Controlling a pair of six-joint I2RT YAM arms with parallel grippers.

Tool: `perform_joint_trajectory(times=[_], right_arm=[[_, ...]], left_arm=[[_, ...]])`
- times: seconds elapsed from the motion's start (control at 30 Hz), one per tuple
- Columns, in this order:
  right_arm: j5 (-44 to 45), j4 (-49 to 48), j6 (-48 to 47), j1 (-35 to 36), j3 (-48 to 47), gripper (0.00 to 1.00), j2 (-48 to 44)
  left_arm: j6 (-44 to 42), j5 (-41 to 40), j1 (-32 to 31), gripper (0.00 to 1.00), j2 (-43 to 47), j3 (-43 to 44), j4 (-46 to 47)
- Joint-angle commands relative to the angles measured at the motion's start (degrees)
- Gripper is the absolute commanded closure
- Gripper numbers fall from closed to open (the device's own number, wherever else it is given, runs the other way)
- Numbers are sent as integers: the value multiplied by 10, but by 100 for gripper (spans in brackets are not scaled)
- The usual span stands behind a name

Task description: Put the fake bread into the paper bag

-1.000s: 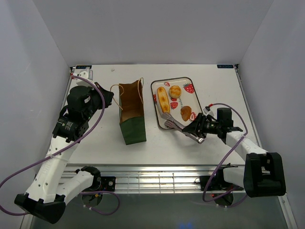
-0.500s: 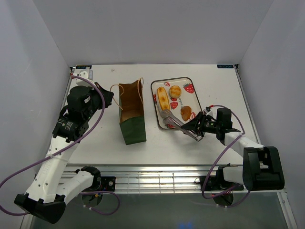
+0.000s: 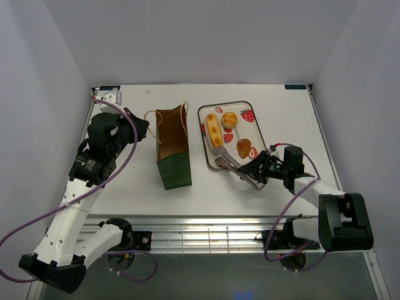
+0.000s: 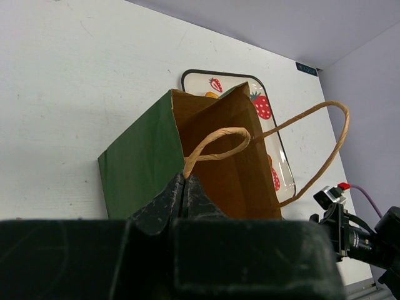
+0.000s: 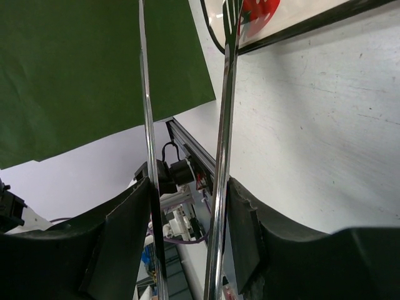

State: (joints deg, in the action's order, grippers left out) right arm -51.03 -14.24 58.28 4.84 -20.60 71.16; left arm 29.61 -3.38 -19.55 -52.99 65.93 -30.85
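Note:
The paper bag (image 3: pixel 174 148), dark green outside and brown inside, stands open left of the strawberry tray (image 3: pixel 248 110). On the tray lie a long striped roll (image 3: pixel 214 129), a small round bun (image 3: pixel 230 119) and an orange bun (image 3: pixel 244 147). My left gripper (image 3: pixel 141 129) is shut on one tan bag handle (image 4: pixel 212 141), its fingertips (image 4: pixel 170 191) pinched at the bag's rim. My right gripper (image 3: pixel 260 169) holds metal tongs (image 3: pixel 233 164), whose spread arms (image 5: pixel 225 119) reach to the tray's near-left corner, touching no bread.
The bag's second handle (image 4: pixel 325 140) loops out toward the tray. The left arm's white camera mount is over the table's far-left corner. The near table edge and metal rail (image 3: pixel 206 234) lie just below the right arm. Grey walls close in both sides.
My right wrist has shifted slightly toward the near edge, and the tongs have turned a little while their tips stay at the tray's near-left corner. The left arm and bag have not moved.

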Motion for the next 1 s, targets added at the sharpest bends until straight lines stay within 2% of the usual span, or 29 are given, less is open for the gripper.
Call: perform_joint_trajectory(times=[0.0,0.43,0.97], right_arm=[[2,-27,10,-3,5,45,-5],[30,-92,35,2,-12,44,59],[64,-79,-25,10,-64,46,114]], left_arm=[[4,7,4,100,12,-10,0],[2,5,4,100,12,-6,-1],[-4,-1,4,100,7,3,-5]])
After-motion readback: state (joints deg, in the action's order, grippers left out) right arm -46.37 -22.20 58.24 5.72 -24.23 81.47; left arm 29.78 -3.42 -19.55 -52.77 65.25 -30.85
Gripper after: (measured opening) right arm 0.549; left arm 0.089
